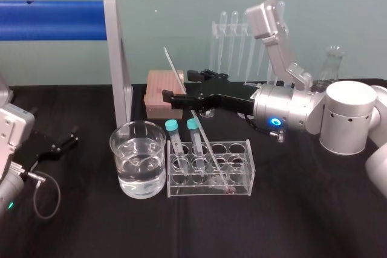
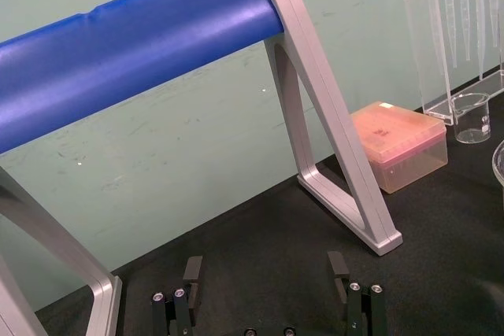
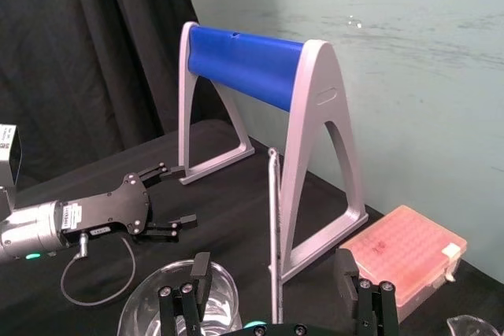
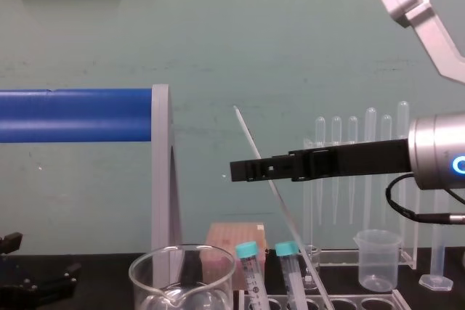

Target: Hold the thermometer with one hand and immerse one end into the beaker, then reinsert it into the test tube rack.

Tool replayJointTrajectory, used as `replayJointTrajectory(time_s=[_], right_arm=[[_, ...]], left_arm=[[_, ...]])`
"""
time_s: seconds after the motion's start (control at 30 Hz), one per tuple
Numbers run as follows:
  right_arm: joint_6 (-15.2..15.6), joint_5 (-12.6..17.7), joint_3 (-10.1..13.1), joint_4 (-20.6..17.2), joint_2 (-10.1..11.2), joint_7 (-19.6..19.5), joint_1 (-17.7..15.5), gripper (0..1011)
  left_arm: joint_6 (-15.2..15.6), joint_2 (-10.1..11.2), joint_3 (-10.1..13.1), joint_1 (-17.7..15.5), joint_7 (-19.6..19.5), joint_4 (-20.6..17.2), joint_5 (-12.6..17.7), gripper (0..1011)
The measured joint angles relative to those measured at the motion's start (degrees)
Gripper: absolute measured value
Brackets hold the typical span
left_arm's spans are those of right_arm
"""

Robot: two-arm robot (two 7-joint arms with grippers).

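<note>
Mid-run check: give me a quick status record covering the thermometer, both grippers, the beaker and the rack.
thermometer: leaning, lower end down in the test tube rack
right gripper: jaws open, one on either side of the thermometer, above the rack
left gripper: jaws open, parked at the table's left
beaker: beside the rack on its left, holds clear liquid
rack contents: two teal-capped tubes plus the thermometer
progress: thermometer not yet gripped or dipped
</note>
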Motion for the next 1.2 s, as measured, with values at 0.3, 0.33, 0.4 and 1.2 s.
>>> replayJointTrajectory(time_s=[0.3,0.33,0.4,1.2], right_arm=[[0.2,-1.7,-1.8,1.3,-0.5,0.2,1.6,1003],[0.2,-1.9,-1.9,1.4,-0.5,0.3,1.7,1003],[0.1,-2.3,-2.2,1.7,-0.6,0.4,1.8,1003],[0.0,-2.1,-1.9,1.5,-0.5,0.4,1.7,707]], left_arm=[[0.0,0.0,0.0,0.0,0.0,0.0,0.0,1008],[0.0,0.0,0.0,0.0,0.0,0.0,0.0,1008],[0.0,0.0,0.0,0.0,0.0,0.0,0.0,1008],[0.0,0.0,0.0,0.0,0.0,0.0,0.0,1008]])
